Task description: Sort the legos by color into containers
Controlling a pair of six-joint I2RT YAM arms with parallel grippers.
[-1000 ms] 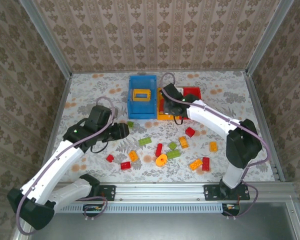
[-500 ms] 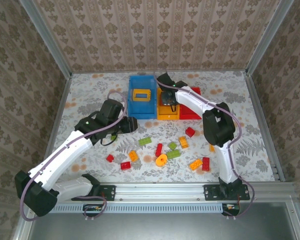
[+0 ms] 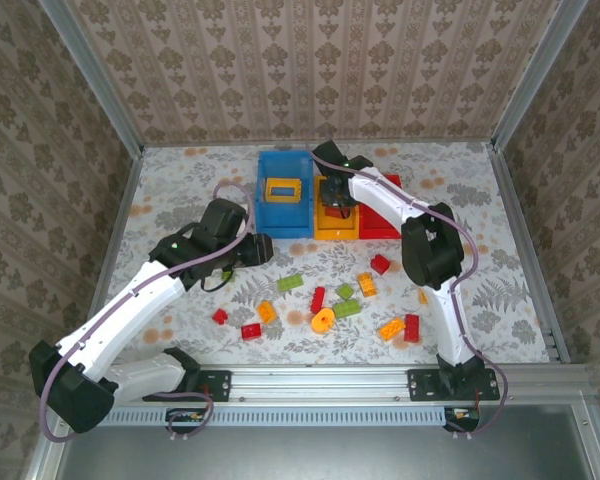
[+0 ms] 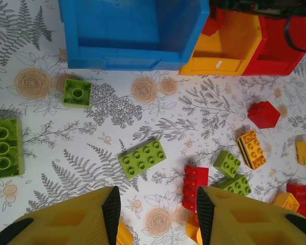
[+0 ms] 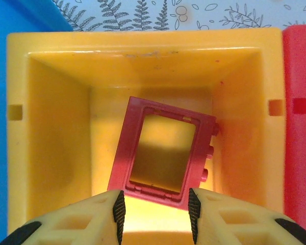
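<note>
Right fingers [image 5: 118, 214] shifted over yellow bin [image 5: 143, 41], apart, empty; left fingers [image 4: 111, 214] also apart, empty; floral table [image 4: 117, 109], wallpapered walls [image 3: 310, 70].

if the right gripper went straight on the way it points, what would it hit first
Most likely the red frame lying in the yellow bin. The open right gripper points down at it, though depth is hard to judge.

Damask-patterned walls [image 3: 310, 60] enclose a floral-print tabletop [image 3: 500, 290] edged by an aluminium rail [image 3: 320, 385].
</note>
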